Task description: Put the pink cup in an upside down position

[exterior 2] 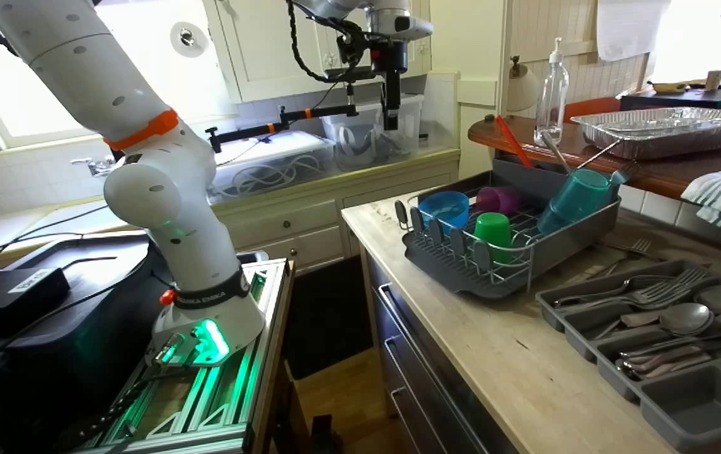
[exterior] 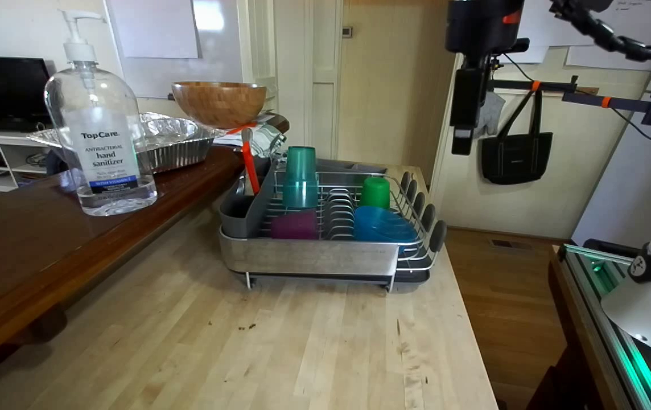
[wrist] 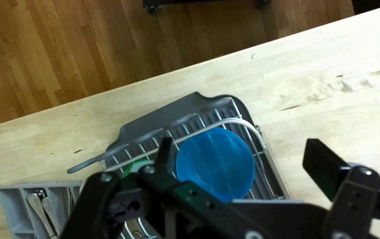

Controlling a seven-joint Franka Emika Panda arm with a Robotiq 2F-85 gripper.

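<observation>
The gripper point(wrist: 238, 145) hangs in the air with its two fingers wide apart and nothing held. In the wrist view the blue bowl point(wrist: 215, 164) shows through the gap, well below it; I cannot see the pink cup there. In an exterior view the pink cup point(exterior: 296, 225) is at the gripper's 8 o'clock, on its side in the dish rack point(exterior: 314, 257). Its wider end appears to face 3 o'clock, toward the bowl; the teal cup point(exterior: 301, 177) shows at its 12 o'clock.

I judge the step to be the approach:

1. Traverse to 8 o'clock at height, avoiding the teal cup.
2. Turn the wrist until the fingers straddle the cup's width; descend.
3. Grip lightly near the narrow end; the plastic may flex.
4. Lift clear, rotate mouth down, seat the rim, then release.

Labels: at the cup's 10 o'clock, the sanitizer bottle point(exterior: 101, 142) reads "TopCare", "hand sanitizer", "with Vitamin E". The base band point(exterior 2: 212, 297) reads "FRANKA EMIKA", its first letter unclear.
</observation>
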